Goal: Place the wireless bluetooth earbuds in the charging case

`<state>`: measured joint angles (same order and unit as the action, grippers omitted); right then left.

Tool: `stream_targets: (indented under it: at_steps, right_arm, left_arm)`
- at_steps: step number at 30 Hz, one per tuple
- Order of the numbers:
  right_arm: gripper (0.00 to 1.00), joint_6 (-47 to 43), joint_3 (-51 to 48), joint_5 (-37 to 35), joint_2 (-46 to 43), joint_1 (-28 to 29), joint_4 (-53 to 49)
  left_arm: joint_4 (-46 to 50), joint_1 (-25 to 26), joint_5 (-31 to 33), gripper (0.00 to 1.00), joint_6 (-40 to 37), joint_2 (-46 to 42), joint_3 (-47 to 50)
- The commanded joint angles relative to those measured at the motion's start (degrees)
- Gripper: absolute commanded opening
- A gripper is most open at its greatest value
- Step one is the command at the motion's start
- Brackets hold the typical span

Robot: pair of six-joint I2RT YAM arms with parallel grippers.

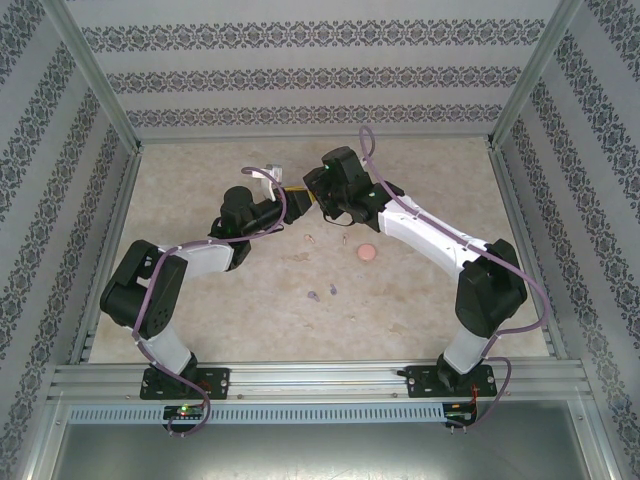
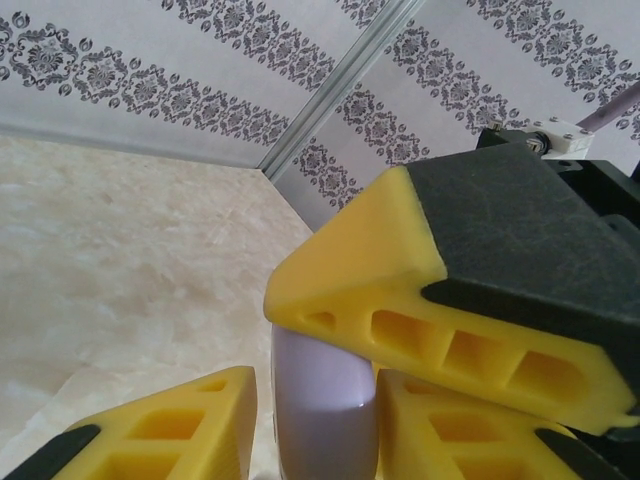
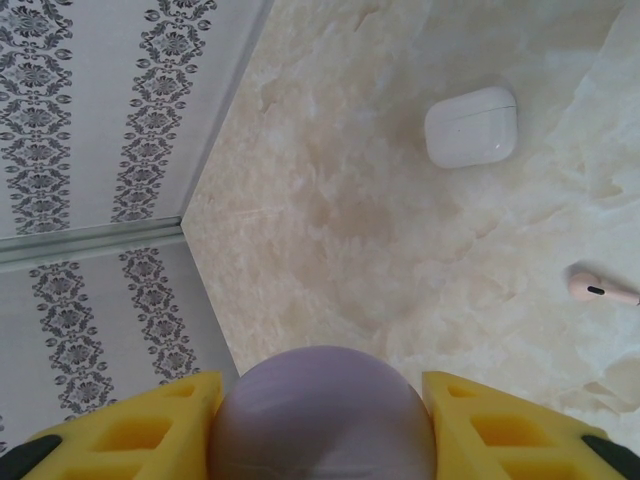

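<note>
Clamped in the right pincer (image 3: 320, 395), the rounded pale lilac plastic charging case (image 3: 320, 425) lies lengthwise between the left pincer (image 2: 315, 405)'s narrow-set jaws; whether they grip it, I cannot tell.

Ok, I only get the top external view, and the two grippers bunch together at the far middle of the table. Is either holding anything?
Observer: Yes. In the right wrist view the right gripper is shut on a lilac rounded plastic charging case, a yellow finger against each side.
Operator: And the left gripper?
Observer: Its wrist view shows that lilac case between its fingers too; whether they press it I cannot tell.
Operator: Any other case nearby?
Observer: The right wrist view shows a white glossy rounded charging case, lid closed, lying on the table apart from the grippers.
</note>
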<state>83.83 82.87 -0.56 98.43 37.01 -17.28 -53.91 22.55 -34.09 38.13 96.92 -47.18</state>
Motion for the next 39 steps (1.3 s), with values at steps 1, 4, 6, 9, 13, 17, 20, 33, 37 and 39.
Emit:
stream_targets:
  at_steps: [1, 4, 6, 9, 13, 17, 20, 33, 37, 39]
  right_arm:
    - [0.39, 0.45, -0.43, -0.66, 0.58, 0.48, 0.93]
    - [0.39, 0.53, -0.56, -0.79, 0.53, 0.44, 1.1]
    - [0.39, 0.54, -0.52, -0.86, 0.54, 0.41, 1.19]
    - [0.39, 0.56, -0.52, -0.84, 0.7, 0.38, 1.26]
    - [0.39, 0.63, -0.6, -0.94, 0.71, 0.38, 1.31]
    - [0.39, 0.63, -0.78, -0.85, 0.71, 0.38, 1.46]
    - [0.39, 0.63, -0.89, -0.98, 0.62, 0.34, 1.5]
    - [0.39, 1.07, -1.66, -0.72, 0.62, 0.16, 2.36]
    - [0.39, 1.07, -1.84, -0.6, 0.53, 0.07, 2.89]
    - [0.39, 1.15, -2.01, -0.26, 0.49, 0.06, 3.58]
  left_arm:
    - [-4.01, 0.67, -0.95, 0.35, 0.28, 0.47, -1.29]
    - [-4.16, 0.71, -1.23, 0.35, 0.2, 0.54, -1.06]
    - [-4.17, 0.74, -1.34, 0.36, 0.29, 0.5, -0.73]
    - [-4.48, 0.79, -1.35, 0.4, 0.41, 0.41, -0.13]
    - [-4.61, 0.76, -1.26, 0.39, 0.42, 0.22, 0.47]
    - [-4.63, 0.81, -1.07, 0.36, 0.36, 0.11, 0.68]
    - [-4.62, 0.75, -1.25, 0.35, 0.39, 0.03, 0.68]
    - [-4.63, 0.92, -2.26, 0.2, 0.64, 0.18, 0.95]
    - [-4.6, 1.07, -2.33, 0.12, 0.64, 0.28, 0.77]
    - [-4.29, 1.18, -2.39, 0.02, 0.6, 0.37, 0.58]
